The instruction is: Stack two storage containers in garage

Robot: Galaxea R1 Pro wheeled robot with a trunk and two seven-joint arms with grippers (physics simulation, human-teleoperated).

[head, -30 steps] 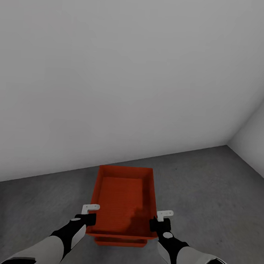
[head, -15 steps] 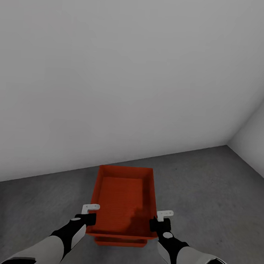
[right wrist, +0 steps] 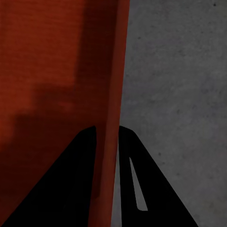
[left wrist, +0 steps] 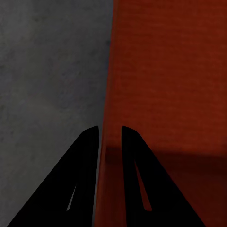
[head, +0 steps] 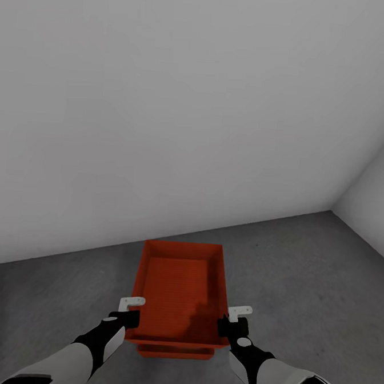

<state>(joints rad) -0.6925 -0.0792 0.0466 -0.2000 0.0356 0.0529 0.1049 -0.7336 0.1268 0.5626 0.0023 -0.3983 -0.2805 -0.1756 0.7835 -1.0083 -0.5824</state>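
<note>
- Left gripper [head: 130,318] pinches the left side wall of the upper bin [head: 179,288], one finger inside and one outside, jaws nearly together.
- Right gripper [head: 226,325] clamps the bin's right wall the same way, near its close end.
- A second orange-red bin [head: 175,351] sits under the first, its near edge peeking out below.
- Both bins rest over the grey concrete floor [head: 300,280], near the pale wall [head: 163,110] and a corner on the right.
</note>
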